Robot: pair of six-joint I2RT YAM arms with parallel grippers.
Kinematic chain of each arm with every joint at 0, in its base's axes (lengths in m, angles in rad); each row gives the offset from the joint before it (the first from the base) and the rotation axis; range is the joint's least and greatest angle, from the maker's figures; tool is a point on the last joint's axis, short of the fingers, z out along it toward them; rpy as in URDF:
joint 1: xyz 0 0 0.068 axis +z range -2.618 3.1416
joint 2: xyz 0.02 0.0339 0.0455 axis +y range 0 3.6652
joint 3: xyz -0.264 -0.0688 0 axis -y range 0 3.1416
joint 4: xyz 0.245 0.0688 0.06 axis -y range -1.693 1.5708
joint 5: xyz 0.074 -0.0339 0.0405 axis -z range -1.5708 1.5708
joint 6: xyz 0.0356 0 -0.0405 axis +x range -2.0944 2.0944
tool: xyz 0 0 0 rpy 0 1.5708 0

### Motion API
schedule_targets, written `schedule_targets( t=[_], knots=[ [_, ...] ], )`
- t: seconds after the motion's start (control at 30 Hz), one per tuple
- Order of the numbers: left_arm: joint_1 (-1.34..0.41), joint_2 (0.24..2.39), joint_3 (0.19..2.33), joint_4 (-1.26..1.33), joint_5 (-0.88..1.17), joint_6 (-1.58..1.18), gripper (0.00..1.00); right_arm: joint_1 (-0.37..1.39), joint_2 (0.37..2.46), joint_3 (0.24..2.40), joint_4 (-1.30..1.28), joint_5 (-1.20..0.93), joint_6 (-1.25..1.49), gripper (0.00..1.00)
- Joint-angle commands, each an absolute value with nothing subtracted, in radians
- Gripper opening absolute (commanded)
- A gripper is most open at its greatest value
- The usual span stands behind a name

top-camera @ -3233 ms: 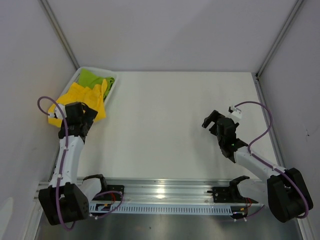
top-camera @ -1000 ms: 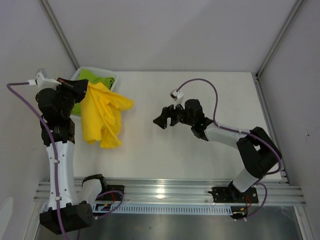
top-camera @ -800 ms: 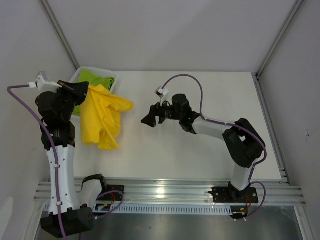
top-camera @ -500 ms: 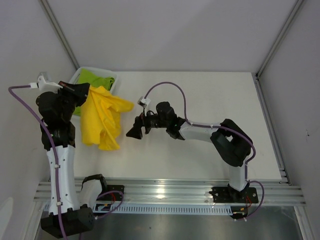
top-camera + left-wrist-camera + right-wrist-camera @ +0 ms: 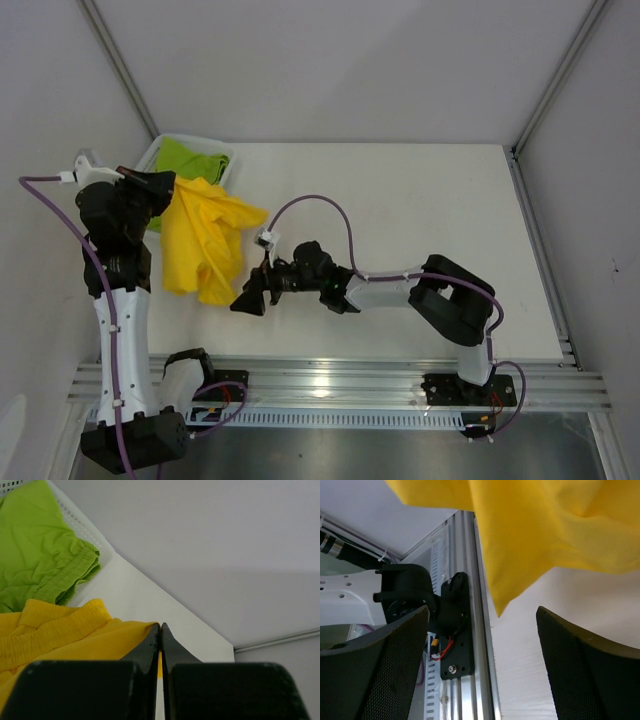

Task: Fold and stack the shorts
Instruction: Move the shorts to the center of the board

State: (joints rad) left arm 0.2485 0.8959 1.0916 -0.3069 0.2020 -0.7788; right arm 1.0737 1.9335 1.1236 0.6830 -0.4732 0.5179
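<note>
The yellow shorts [image 5: 205, 240] hang from my left gripper [image 5: 163, 186], raised at the table's left side. In the left wrist view, that gripper [image 5: 160, 626] is shut on an edge of the yellow shorts [image 5: 65, 635]. My right gripper [image 5: 246, 300] reaches far left, open, just below and beside the cloth's lowest corner. In the right wrist view the yellow shorts [image 5: 545, 525] hang above the right gripper [image 5: 481, 612], their tip between the wide-apart fingers [image 5: 590, 670] without touching them. The lime green shorts [image 5: 190, 160] lie in the basket, also visible as green shorts [image 5: 35, 555].
The white mesh basket [image 5: 224, 170] stands at the back left corner; its wall [image 5: 80, 527] shows beside the green cloth. The metal rail [image 5: 330, 385] runs along the near edge, and the rail [image 5: 470, 670] with the left arm's base [image 5: 405, 595] lies just past my right fingers.
My right arm has swung left and toward the near edge, stretching out to the yellow shorts' lower corner. The left gripper keeps holding the shorts up, nearly still.
</note>
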Motion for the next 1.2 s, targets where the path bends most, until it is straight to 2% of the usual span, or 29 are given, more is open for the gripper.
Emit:
schedule_targets(
  t=[0.0, 0.3, 0.37, 0.4, 0.43, 0.53, 0.6, 0.63, 0.73, 0.87, 1.0, 1.03, 1.07, 1.13, 1.17],
  knots=[
    [0.252, 0.887, 1.123, -0.316, 0.146, -0.793, 0.00, 1.097, 1.928, 1.094, 0.865, -0.377, 0.574, 0.88],
    [0.252, 0.870, 1.147, -0.347, 0.120, -0.787, 0.00, 1.124, 2.065, 1.258, 0.792, -0.287, 0.575, 0.83],
    [0.252, 0.871, 1.158, -0.359, 0.121, -0.782, 0.00, 1.138, 2.086, 1.296, 0.731, -0.243, 0.523, 0.77],
    [0.252, 0.870, 1.158, -0.360, 0.121, -0.782, 0.00, 1.138, 2.094, 1.307, 0.715, -0.235, 0.512, 0.72],
    [0.252, 0.870, 1.160, -0.362, 0.121, -0.785, 0.00, 1.138, 2.100, 1.316, 0.704, -0.236, 0.505, 0.53],
    [0.250, 0.867, 1.173, -0.367, 0.121, -0.782, 0.00, 1.137, 2.088, 1.312, 0.695, -0.253, 0.502, 0.28],
    [0.252, 0.868, 1.181, -0.371, 0.120, -0.779, 0.00, 1.137, 2.028, 1.279, 0.672, -0.259, 0.492, 0.07],
    [0.252, 0.870, 1.204, -0.362, 0.123, -0.770, 0.00, 1.135, 1.995, 1.261, 0.661, -0.258, 0.491, 0.00],
    [0.252, 0.890, 1.261, -0.328, 0.161, -0.758, 0.00, 1.108, 1.812, 1.216, 0.573, -0.255, 0.451, 0.00],
    [0.229, 0.942, 1.408, -0.276, 0.219, -0.755, 0.00, 1.046, 1.570, 1.302, 0.231, -0.235, 0.356, 0.00],
    [0.099, 0.969, 1.460, -0.223, 0.192, -0.724, 0.01, 0.936, 1.401, 1.411, -0.058, -0.222, 0.334, 0.00],
    [0.063, 0.973, 1.454, -0.206, 0.163, -0.707, 0.04, 0.863, 1.361, 1.440, -0.113, -0.221, 0.340, 0.00],
    [0.014, 0.979, 1.421, -0.193, 0.157, -0.697, 0.21, 0.823, 1.338, 1.437, -0.179, -0.224, 0.357, 0.00],
    [-0.023, 0.985, 1.369, -0.189, 0.146, -0.686, 0.41, 0.744, 1.280, 1.401, -0.230, -0.229, 0.367, 0.00],
    [-0.028, 0.986, 1.317, -0.189, 0.147, -0.690, 0.58, 0.670, 1.263, 1.382, -0.270, -0.229, 0.382, 0.00]
  ],
)
